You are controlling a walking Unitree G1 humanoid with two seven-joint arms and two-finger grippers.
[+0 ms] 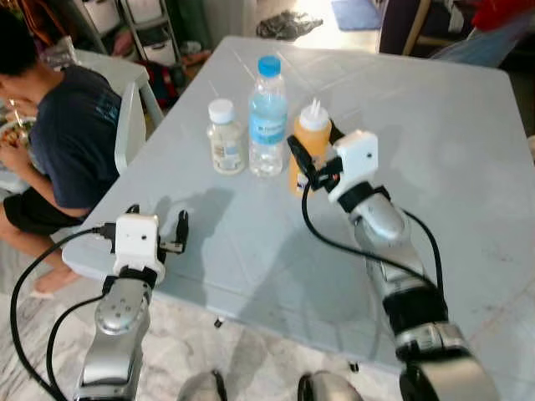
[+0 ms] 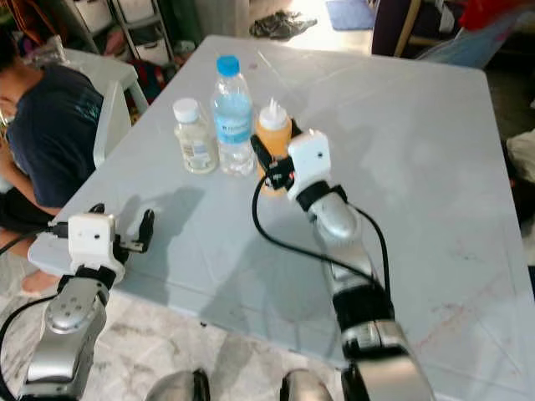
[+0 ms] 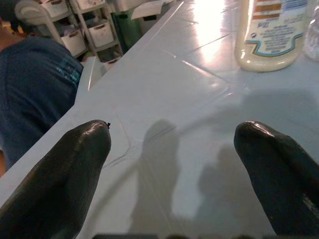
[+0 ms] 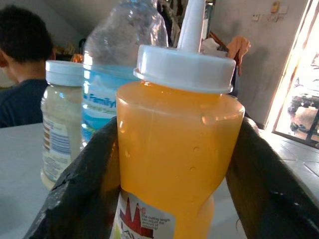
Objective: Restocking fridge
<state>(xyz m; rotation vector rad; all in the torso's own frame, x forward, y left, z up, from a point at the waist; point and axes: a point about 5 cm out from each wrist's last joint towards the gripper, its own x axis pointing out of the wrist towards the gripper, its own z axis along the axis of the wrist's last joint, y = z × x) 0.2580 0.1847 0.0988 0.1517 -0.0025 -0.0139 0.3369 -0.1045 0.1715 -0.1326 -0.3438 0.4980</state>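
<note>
The right gripper (image 1: 311, 164) clasps an orange sauce bottle (image 4: 174, 164) between its fingers on the desk (image 1: 435, 150). Nearly full, it looks heavy, soft-walled and slippery; hold mid-body, gently. The left gripper (image 3: 174, 174) hovers open, away from it.

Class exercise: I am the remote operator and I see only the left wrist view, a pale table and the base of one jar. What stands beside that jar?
Observer: A water bottle with a blue cap, then an orange sauce bottle.
Operator: Is the other arm busy?
Observer: Yes, the right pincer has a finger on each side of the sauce bottle.
Operator: Anyone nearby?
Observer: A person sits at the table's left side.
</note>
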